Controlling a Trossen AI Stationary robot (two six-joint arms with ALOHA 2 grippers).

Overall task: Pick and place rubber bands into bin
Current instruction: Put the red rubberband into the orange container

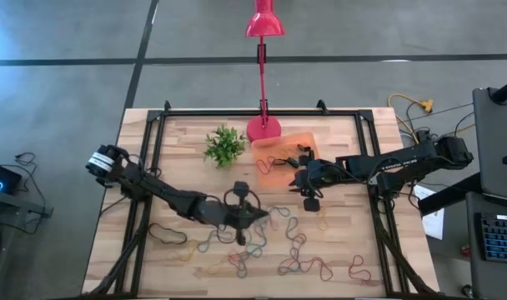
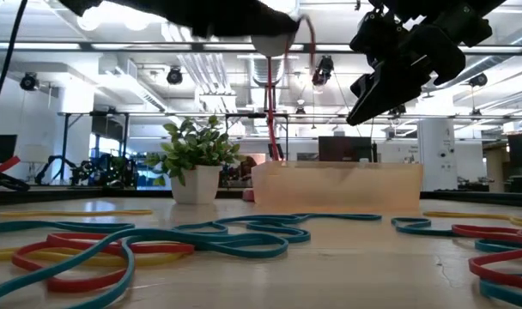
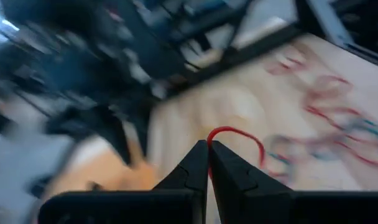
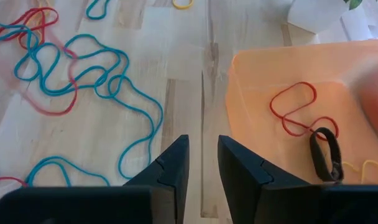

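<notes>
Jaws of the left gripper (image 3: 207,163) pressed together on a thin red rubber band (image 3: 237,135), its loop arching up out of the fingertips. Raised above the middle of the wooden table (image 1: 137,250), just near of the plant. Jaws of the right gripper (image 4: 202,163) parted by a narrow gap, nothing between the fingers (image 4: 170,168). Hovering over bare wood just beside the edge of the bin (image 4: 251,93), right of centre on the table, well clear of the surface in the low view.

Orange translucent bin (image 1: 293,143) sitting at the far side, touching or just beside the pink lamp base (image 1: 263,128), with the small green plant (image 1: 224,145) to its left. Inside the tray: a red band (image 4: 293,107), a black band (image 4: 324,153) and a yellow one (image 4: 369,168) lying flat on the floor.

Loose rubber bands (image 1: 299,254) scattered across the near half of the table, mostly teal and red tangles, some yellow (image 1: 323,222) nearer the right arm, a dark one (image 1: 168,236) near the left edge. Long teal loops (image 4: 83,68) stretched over the wood left of the tray, overlapping red ones.
</notes>
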